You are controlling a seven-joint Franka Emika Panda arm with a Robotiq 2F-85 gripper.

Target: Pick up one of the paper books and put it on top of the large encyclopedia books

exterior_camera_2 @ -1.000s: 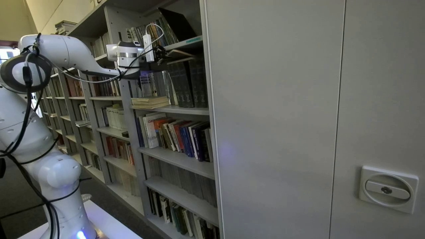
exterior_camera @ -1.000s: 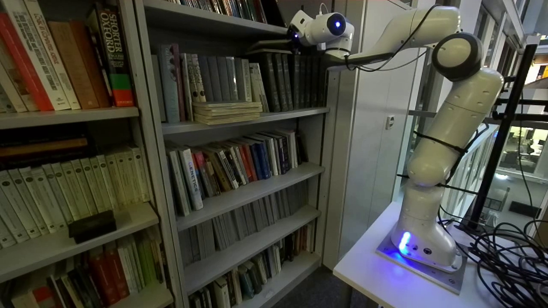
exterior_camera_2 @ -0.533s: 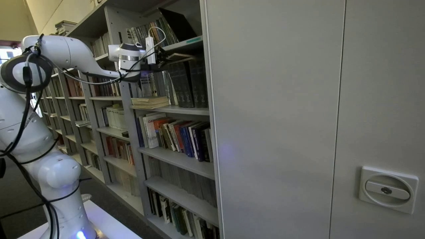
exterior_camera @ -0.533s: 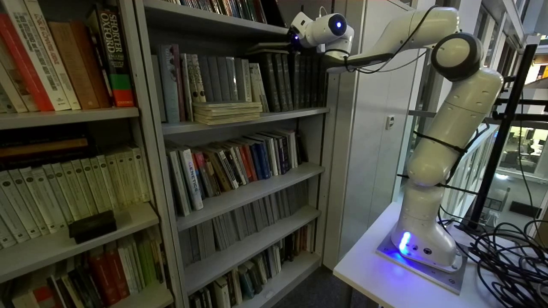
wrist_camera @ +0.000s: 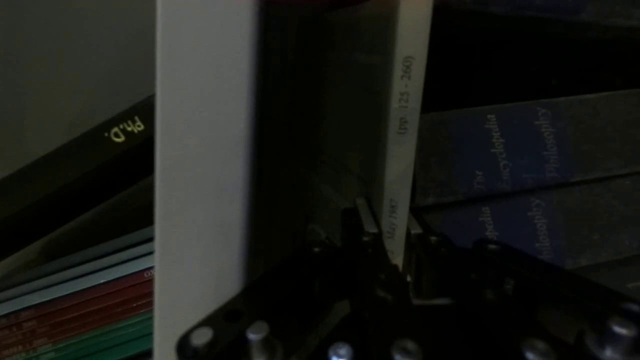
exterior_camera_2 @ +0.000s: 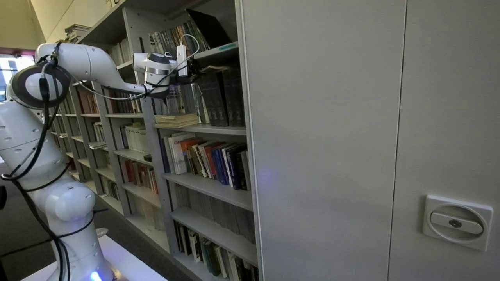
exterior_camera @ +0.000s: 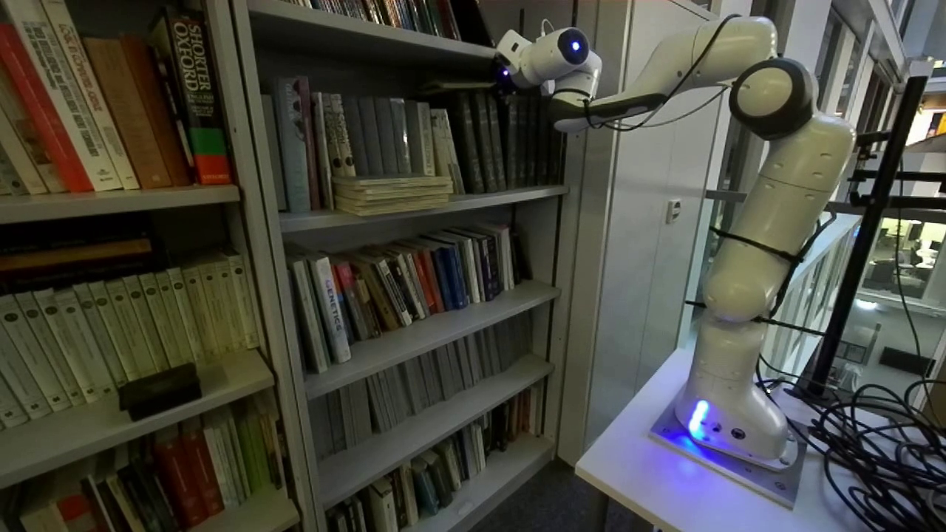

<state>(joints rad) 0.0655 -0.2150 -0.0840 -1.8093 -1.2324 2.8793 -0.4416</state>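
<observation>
A thin paper book (wrist_camera: 405, 100) with a pale printed spine lies between my finger pads in the wrist view. My gripper (wrist_camera: 391, 225) is shut on it near one end of the spine. In both exterior views the gripper (exterior_camera: 505, 80) (exterior_camera_2: 192, 72) is at the tops of the large dark encyclopedia books (exterior_camera: 477, 140) (exterior_camera_2: 213, 99). The held book (exterior_camera: 454, 86) (exterior_camera_2: 215, 68) lies nearly flat along those tops. Encyclopedia spines (wrist_camera: 500, 150) show right beside it in the wrist view; whether it fully rests on them is hard to tell. A stack of paper books (exterior_camera: 392, 195) (exterior_camera_2: 176, 120) lies on the shelf.
The shelf board above (exterior_camera: 369, 28) runs close over the gripper; its pale edge (wrist_camera: 205, 150) shows in the wrist view. Upright grey books (exterior_camera: 377, 133) stand beside the encyclopedias. A tall cabinet door (exterior_camera_2: 324, 136) adjoins the shelves. A tilted black book (wrist_camera: 75, 165) stands on the upper shelf.
My gripper has moved slightly down and farther along the shelf, leftward or rightward by view. The paper book has come down with it, from raised and tilted to nearly flat on the encyclopedia tops.
</observation>
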